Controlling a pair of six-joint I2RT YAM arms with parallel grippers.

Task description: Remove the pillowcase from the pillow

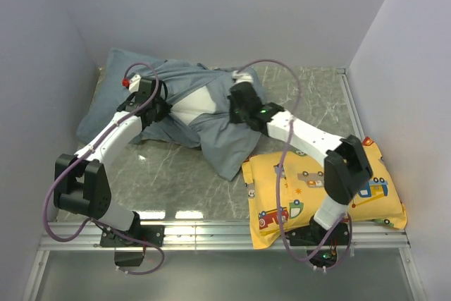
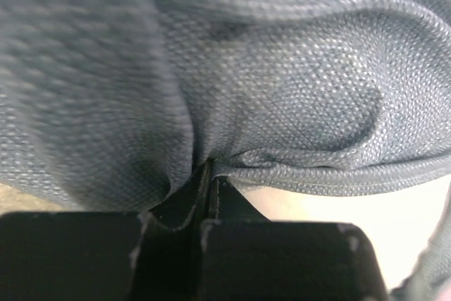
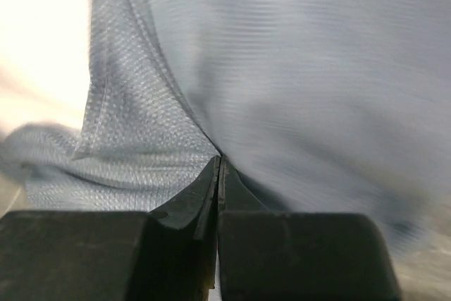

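The grey-blue pillowcase (image 1: 211, 135) lies bunched at the back middle of the table, its open end spread toward the front. The white pillow (image 1: 194, 103) shows through the opening between the two grippers; the rest of it is covered. My left gripper (image 1: 156, 107) is shut on the pillowcase's left hem, seen close up in the left wrist view (image 2: 208, 167) with cloth (image 2: 282, 89) pinched at the tips. My right gripper (image 1: 238, 107) is shut on the pillowcase's right side; in the right wrist view (image 3: 219, 161) the cloth (image 3: 296, 89) runs into the closed jaws.
A yellow cartoon-vehicle print pillow (image 1: 310, 188) lies at the front right under the right arm. Grey walls close in the table at left, back and right. A metal rail (image 1: 225, 234) runs along the front edge.
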